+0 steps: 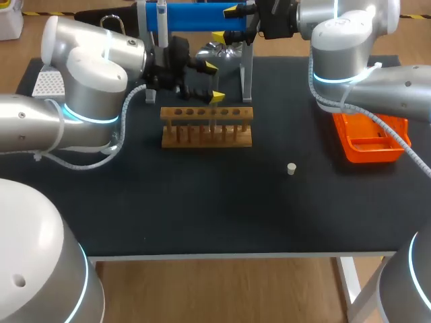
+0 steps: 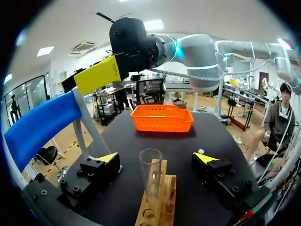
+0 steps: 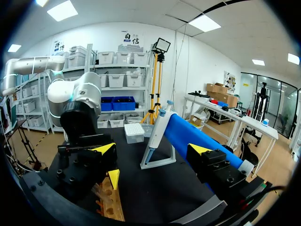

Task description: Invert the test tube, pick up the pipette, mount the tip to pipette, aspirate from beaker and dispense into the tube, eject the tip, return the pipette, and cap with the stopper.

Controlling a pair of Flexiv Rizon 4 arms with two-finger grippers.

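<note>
Left to right. The white tip box [image 1: 48, 82] sits at the table's far left corner, and I cannot make out its tips. My left gripper [image 1: 214, 81] hangs over the light wooden test-tube rack [image 1: 207, 128] with its fingers spread wide on either side of the clear glass test tube [image 2: 150, 176]. Neither finger touches the tube, so this gripper holds nothing. The tube stands upright and mouth up in a hole of the rack, and I see no liquid in it. I judge it light, stiff, smooth and easily cracked. It is best taken on the bare wall above the rack, with a gentle squeeze from both pads. Behind the rack, the white and blue pipette [image 3: 157, 134] leans in the blue padded stand [image 1: 195, 17]. I take it to be rigid plastic, light and less slippery than the glass, so its handle should bear a firm grip. My right gripper [image 1: 227, 22] hangs before the pipette, fingers wide apart and empty. The small white stopper [image 1: 291, 169] lies alone on the black table [image 1: 202, 208], well apart from the rack. It is tiny and may roll, so it calls for a fingertip pinch from above. At the far right lies the orange plastic basket [image 1: 347, 145], whose contents I cannot tell. I cannot pick out the beaker with certainty.
</note>
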